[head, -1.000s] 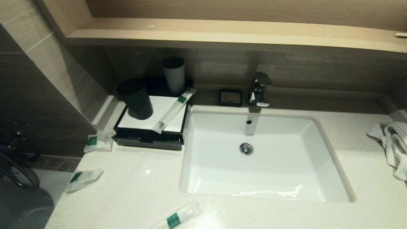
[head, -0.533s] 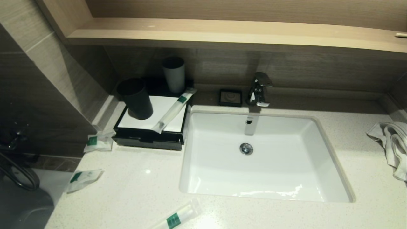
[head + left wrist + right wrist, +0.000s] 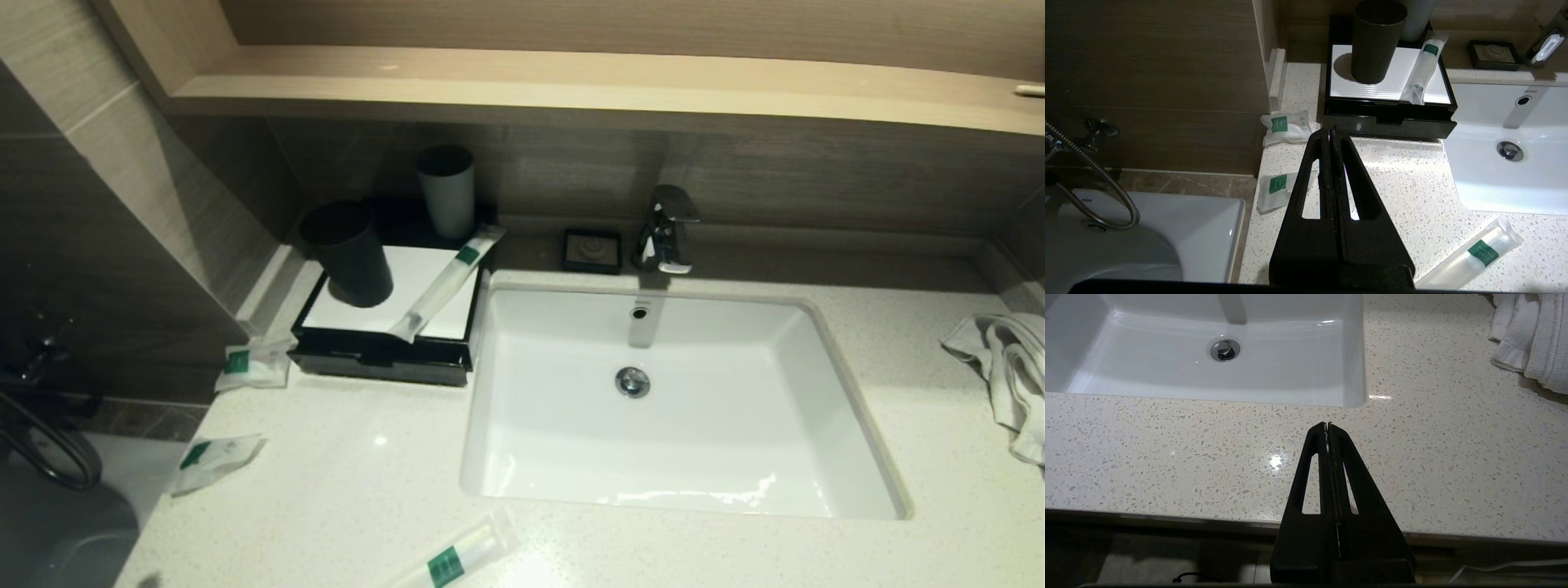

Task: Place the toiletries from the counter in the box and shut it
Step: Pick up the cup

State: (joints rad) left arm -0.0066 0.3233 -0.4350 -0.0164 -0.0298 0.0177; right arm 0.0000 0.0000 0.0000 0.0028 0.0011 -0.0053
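Presently left gripper (image 3: pixel 1331 132) pressed together, empty, above counter (image 3: pixel 1404 183) near two sachets (image 3: pixel 1284 126); right gripper (image 3: pixel 1327 426) likewise pressed together, empty, at counter's front edge.

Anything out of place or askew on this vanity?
Yes. One long tube lies diagonally atop the box instead of inside, beside a dark cup. Another tube sits at the counter's front edge.

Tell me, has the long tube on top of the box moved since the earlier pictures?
No. The tube lies across the box as before, its end beside the grey cup.
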